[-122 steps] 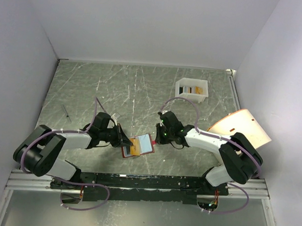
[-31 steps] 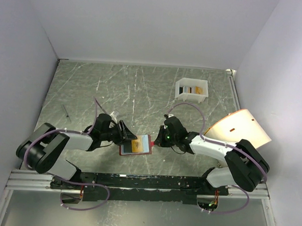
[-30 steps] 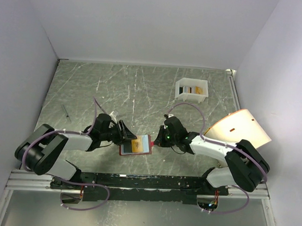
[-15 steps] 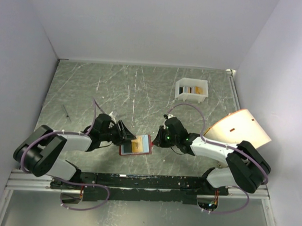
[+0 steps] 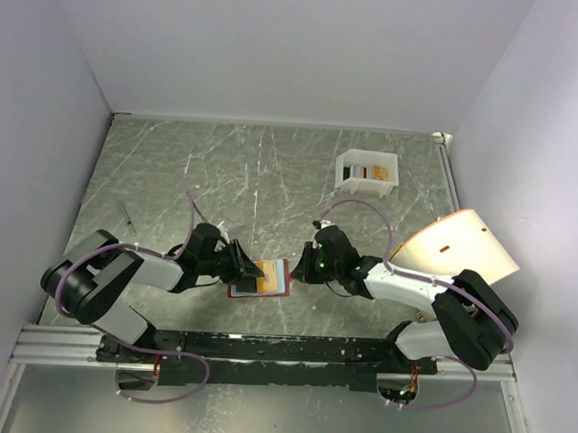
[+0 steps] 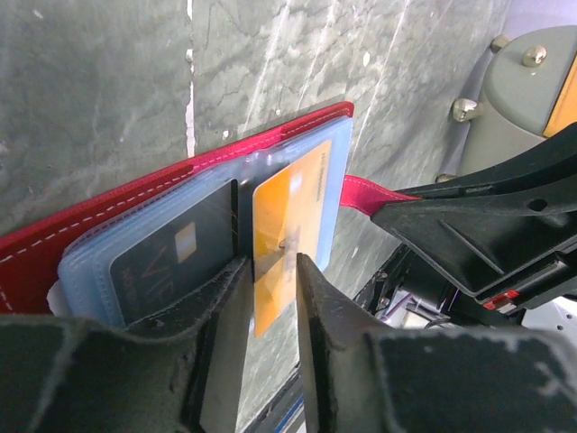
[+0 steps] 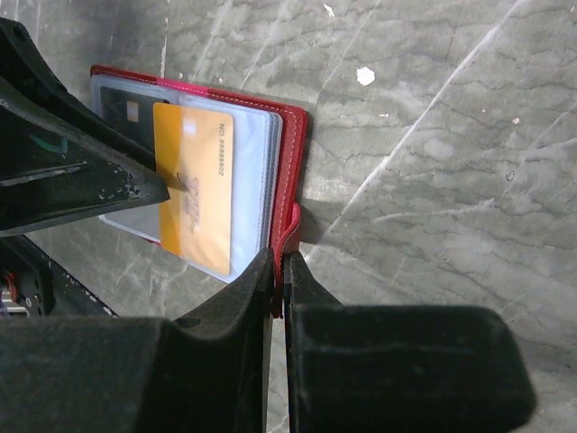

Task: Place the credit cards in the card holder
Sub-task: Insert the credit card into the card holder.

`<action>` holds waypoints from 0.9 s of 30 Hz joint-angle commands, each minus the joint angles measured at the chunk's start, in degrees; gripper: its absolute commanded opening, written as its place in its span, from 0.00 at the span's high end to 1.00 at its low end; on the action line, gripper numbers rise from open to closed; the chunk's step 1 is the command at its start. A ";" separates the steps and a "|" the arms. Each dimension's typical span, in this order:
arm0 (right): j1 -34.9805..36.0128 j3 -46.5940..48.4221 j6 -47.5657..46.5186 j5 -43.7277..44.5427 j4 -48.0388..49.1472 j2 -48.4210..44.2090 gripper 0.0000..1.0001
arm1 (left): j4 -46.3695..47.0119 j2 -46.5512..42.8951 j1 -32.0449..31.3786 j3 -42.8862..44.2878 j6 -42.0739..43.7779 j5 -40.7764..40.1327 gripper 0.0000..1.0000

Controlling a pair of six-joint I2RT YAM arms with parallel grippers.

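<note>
Orange credit card (image 6: 288, 216) parallels the card holder's (image 6: 135, 203) short edge, under our left gripper's parted fingers; right gripper (image 7: 279, 262) clamps its snap tab (image 6: 365, 191).

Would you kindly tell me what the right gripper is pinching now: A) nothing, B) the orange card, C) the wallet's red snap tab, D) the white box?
C: the right wrist view shows the right gripper shut on the red snap tab of the card holder.

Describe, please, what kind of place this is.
Probably a robot lab test cell: plain white walls box in a grey marbled table, two arms stand on a metal rail, and small props include a white box of cards and a red card holder with an orange card.
</note>
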 commanded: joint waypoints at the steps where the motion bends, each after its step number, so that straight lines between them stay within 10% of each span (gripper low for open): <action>1: 0.68 -0.75 0.74 -0.31 1.96 -0.86 1.00 | 0.71 1.46 -1.14 0.74 -0.39 -0.66 0.66; 14: 1.34 -1.18 1.15 -0.14 3.02 -0.95 1.00 | -0.56 1.83 -3.94 2.88 0.24 -3.03 0.59; 27: 1.34 -0.78 0.52 0.56 2.01 -1.91 1.00 | -22.28 -5.50 -4.03 10.43 7.55 -12.33 0.47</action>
